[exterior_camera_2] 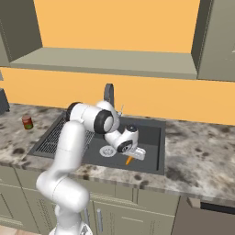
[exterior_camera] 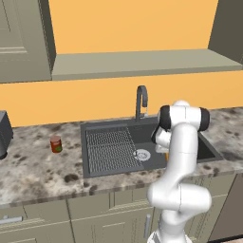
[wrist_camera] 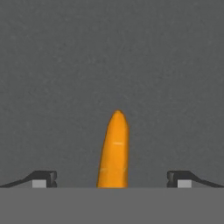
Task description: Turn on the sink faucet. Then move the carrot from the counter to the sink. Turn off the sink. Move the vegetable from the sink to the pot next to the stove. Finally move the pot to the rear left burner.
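The orange carrot [wrist_camera: 114,148] lies on the dark floor of the sink [exterior_camera_2: 149,137], its pointed end facing away in the hand view. My gripper [exterior_camera_2: 137,153] is down inside the basin right over it. It stands open, one fingertip [wrist_camera: 43,178] on each side of the carrot [exterior_camera_2: 129,160] with a wide gap to both. The dark gooseneck sink faucet [exterior_camera: 141,99] rises behind the basin, and I see no water stream from it. The speckled counter [exterior_camera: 38,166] surrounds the sink. The pot and the stove are out of view.
A ribbed drainer [exterior_camera: 111,149] fills the basin's left part, with a round silver drain [exterior_camera: 142,154] beside it. A red can [exterior_camera: 56,144] stands on the counter to the left, and a dark appliance corner [exterior_camera: 4,135] at the far left. Wall cabinets hang above.
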### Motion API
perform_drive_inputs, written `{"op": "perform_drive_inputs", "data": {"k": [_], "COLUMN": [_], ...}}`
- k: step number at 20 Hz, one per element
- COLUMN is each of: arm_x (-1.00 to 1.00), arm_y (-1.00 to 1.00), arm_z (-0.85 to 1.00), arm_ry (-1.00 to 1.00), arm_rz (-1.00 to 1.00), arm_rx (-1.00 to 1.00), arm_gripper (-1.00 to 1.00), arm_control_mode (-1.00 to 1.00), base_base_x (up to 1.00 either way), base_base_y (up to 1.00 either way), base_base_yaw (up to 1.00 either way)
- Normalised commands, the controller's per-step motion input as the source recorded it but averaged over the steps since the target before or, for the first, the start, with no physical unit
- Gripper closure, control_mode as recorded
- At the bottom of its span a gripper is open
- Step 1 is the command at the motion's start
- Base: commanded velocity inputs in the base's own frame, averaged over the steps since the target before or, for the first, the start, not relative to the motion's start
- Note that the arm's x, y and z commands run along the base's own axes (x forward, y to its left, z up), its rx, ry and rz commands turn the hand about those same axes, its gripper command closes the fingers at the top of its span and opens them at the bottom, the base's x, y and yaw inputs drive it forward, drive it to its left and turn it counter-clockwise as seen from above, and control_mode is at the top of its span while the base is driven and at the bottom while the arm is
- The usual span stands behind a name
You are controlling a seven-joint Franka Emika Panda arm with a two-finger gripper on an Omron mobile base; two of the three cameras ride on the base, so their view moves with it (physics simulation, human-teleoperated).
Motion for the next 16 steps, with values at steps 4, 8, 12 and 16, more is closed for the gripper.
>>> {"op": "perform_drive_inputs", "data": {"k": [4,8,12,16], "arm_x": [0.15,0.17,0.19,0.16], "arm_y": [0.00,0.00,0.00,0.00], "arm_z": [-0.19,-0.20,-0.22,-0.26], "arm_ry": [0.00,0.00,0.00,0.00], "arm_rz": [0.00,0.00,0.00,0.00], "arm_rx": [0.00,0.00,0.00,0.00], "arm_gripper": [-1.00,-1.00,-1.00,-1.00], "arm_control_mode": [-1.00,-1.00,-1.00,-1.00], "base_base_x": [0.00,0.00,0.00,0.00], "base_base_y": [0.00,0.00,0.00,0.00], "base_base_yaw": [0.00,0.00,0.00,0.00]}}
